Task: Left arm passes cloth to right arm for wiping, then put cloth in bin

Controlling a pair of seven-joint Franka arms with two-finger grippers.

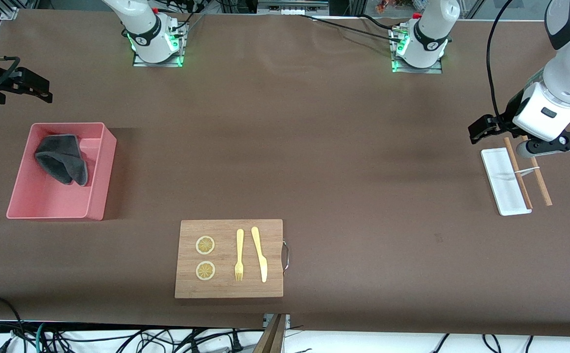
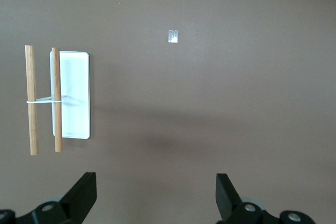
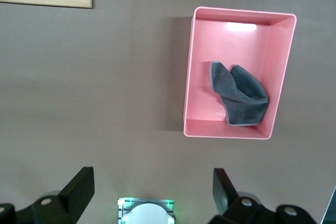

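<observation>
- I saw the cloth (image 1: 62, 159) already lying crumpled in the pink bin (image 1: 99, 189), grey face up, bunched against the wall at its 12 o'clock in the front view; I judged the task all but done.
- The right tool (image 3: 152, 192) hung released over bare worktop (image 1: 314, 147) at about 11 o'clock from the bin, grasping nothing; its wrist camera looked down on bin and cloth from well above.
- The left tool (image 2: 155, 195) was likewise spread wide and empty, hanging over the white tray (image 1: 499, 181) at the left arm's end of the worktop, where two wooden sticks (image 1: 530, 171) tied with a white band lay partly across the tray.
- The wooden cutting board (image 1: 229, 259), at roughly 4 o'clock from the bin, carried two lemon slices (image 1: 205, 245), a fork (image 1: 239, 255) and a knife (image 1: 260, 254).
- To finish well, I reckoned I should only park both arms high and clear, sweeping neither tool low over the bin rim, and confirm no cloth corner draped over the wall.
</observation>
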